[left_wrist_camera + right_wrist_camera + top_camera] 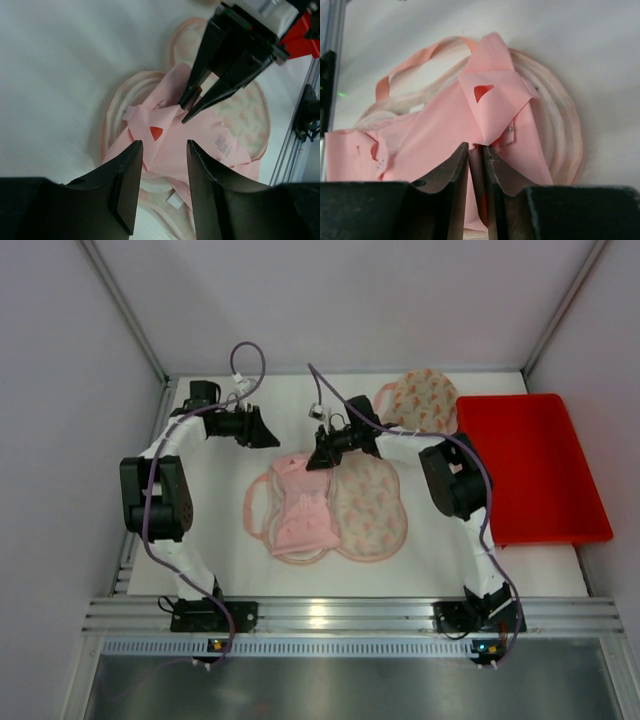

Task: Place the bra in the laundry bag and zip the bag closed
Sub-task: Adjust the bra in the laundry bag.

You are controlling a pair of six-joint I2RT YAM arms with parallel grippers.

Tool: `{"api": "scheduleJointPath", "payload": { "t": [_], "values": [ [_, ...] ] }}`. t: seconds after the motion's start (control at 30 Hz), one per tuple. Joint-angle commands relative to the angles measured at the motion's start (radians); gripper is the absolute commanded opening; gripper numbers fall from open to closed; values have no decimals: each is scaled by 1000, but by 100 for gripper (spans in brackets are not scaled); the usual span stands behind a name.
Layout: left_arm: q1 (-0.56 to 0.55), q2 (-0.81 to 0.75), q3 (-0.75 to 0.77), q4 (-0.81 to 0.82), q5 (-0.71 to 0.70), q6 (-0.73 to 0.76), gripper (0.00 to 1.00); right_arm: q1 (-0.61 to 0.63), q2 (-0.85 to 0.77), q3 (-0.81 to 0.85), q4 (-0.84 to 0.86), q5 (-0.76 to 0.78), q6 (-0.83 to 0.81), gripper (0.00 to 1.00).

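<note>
The laundry bag (372, 512) is a round floral zip case lying open in two halves at the table's middle. A pink bra (303, 512) is crumpled over its left half. My right gripper (318, 458) reaches down at the bra's far end and is just opening at a fold of the pink fabric (440, 125); a small gap shows between its jaws (476, 147). My left gripper (262, 428) hovers open by the back left edge of the bag with nothing between its fingers (164, 145). In the left wrist view the right gripper (184, 107) is opening at the bra (200, 137) over the bag (250, 115).
A second floral pouch (422, 398) lies at the back, right of centre. A red tray (535, 470) sits along the right side. White walls with metal rails enclose the table.
</note>
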Motion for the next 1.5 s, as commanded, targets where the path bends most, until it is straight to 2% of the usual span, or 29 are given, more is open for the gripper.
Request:
{"api": "scheduleJointPath", "payload": {
  "t": [0.0, 0.1, 0.3, 0.6, 0.8, 0.97, 1.07, 1.17, 1.33, 1.47],
  "values": [
    [1, 81, 69, 11, -3, -215, 46, 31, -72, -30, -27, 70, -219, 21],
    [-1, 146, 125, 10, -15, -270, 46, 45, -92, -53, -13, 77, -266, 21],
    [-22, 207, 189, 11, -20, -371, 46, 78, -127, -62, -135, 123, -446, 27],
    [-85, 187, 117, 11, -55, -411, 41, 98, -158, -55, -165, 198, -553, 39],
    [-122, 178, 57, 11, -58, -425, 34, 112, -181, -68, -197, 229, -607, 45],
    [-160, 194, -16, 11, -110, -440, 31, 112, -195, -79, -209, 235, -616, 49],
    [-160, 218, -21, -16, -150, -418, 26, 112, -206, -70, -234, 255, -624, 55],
    [-160, 220, -33, -27, -189, -402, 25, 103, -212, -59, -255, 287, -619, 66],
    [-160, 217, 0, -28, -164, -405, 32, 62, -220, 19, -323, 289, -495, 79],
    [-165, 169, 54, -27, -118, -381, 41, 20, -284, 46, -373, 257, -363, 81]
  ]
}}
